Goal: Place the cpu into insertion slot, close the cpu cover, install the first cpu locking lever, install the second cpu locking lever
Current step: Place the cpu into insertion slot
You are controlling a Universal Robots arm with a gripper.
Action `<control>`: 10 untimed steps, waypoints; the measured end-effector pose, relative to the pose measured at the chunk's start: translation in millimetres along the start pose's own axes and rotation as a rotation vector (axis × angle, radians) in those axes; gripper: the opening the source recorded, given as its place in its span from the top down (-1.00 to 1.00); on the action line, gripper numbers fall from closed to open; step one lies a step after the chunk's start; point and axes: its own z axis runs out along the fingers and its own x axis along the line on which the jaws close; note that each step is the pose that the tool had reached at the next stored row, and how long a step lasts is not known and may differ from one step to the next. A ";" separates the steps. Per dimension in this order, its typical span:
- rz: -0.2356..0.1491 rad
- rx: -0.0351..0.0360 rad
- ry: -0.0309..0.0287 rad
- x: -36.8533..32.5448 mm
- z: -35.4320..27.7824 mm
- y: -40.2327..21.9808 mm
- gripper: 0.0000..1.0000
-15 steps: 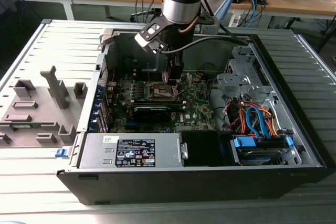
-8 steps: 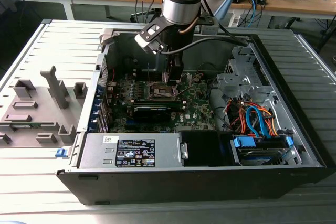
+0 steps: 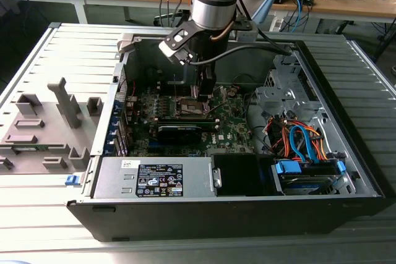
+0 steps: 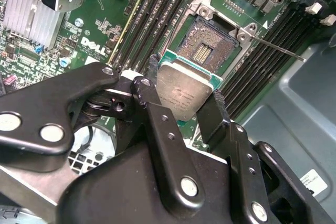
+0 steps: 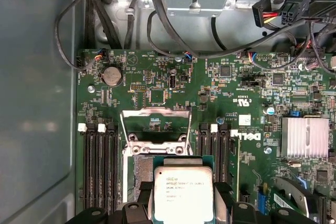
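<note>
My gripper (image 4: 185,93) (image 5: 182,196) is shut on the cpu (image 4: 184,88) (image 5: 182,190), with a black finger on each of two opposite edges and the silver-grey top showing. The chip hangs close over the near edge of the insertion slot (image 4: 207,51) (image 5: 137,169), whose dark contact field lies bare. Beyond the slot, the cpu cover (image 5: 156,112) is flipped open and rests on the green motherboard (image 5: 157,77). A thin metal locking lever (image 4: 275,46) sticks out beside the socket, unlatched. In the exterior view the gripper (image 3: 204,96) reaches down into the open computer case over the slot (image 3: 187,107).
Black memory slots (image 5: 100,161) flank the socket on both sides. A finned heatsink (image 5: 304,137) and a black card (image 3: 179,132) sit nearby. The power supply (image 3: 158,177) and drive cables (image 3: 300,140) fill the case front. A grey fixture (image 3: 46,128) lies outside at the exterior view's left.
</note>
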 end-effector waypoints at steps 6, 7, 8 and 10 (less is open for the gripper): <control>0.000 0.0000 0.0000 0.0 1.9 0.1 -0.09; 0.000 0.0000 0.0000 0.1 2.1 0.1 -0.09; 0.000 0.0000 0.0000 0.1 2.3 0.1 -0.09; 0.000 -0.0001 0.0001 0.1 2.8 0.1 -0.09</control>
